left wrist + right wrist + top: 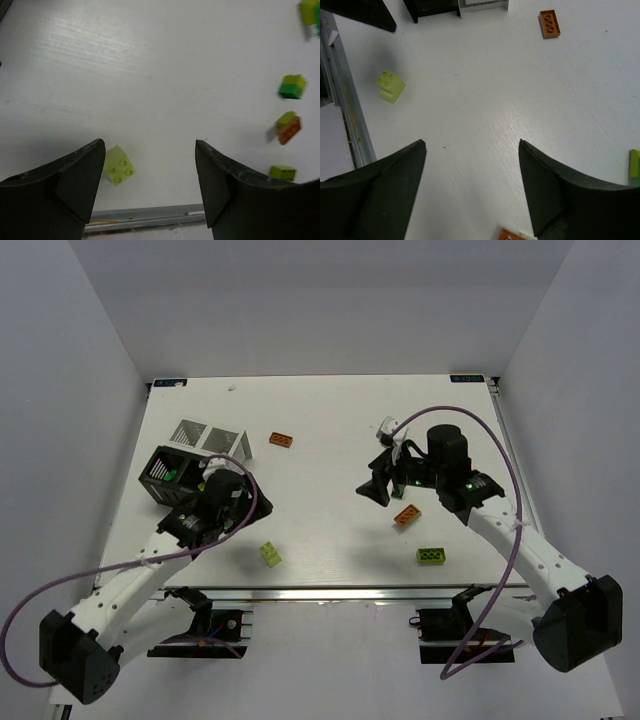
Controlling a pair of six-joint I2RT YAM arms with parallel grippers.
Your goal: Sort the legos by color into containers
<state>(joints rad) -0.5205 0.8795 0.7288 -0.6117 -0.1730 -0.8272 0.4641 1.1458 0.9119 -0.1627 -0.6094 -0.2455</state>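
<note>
Both the left gripper point(150, 145) and right gripper point(472, 142) gape empty; a lime brick point(119, 165) lies lower left, beside the left one's finger point(82, 175).

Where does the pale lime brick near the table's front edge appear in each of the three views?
Top external: lime brick low, left of centre.
Left wrist: lime brick near the bottom, left of centre.
Right wrist: lime brick upper left.
Shared landmark: the metal rail at the table's edge, close to the brick.

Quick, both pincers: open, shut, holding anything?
Left pincer: open, holding nothing.
Right pincer: open, holding nothing.
</note>
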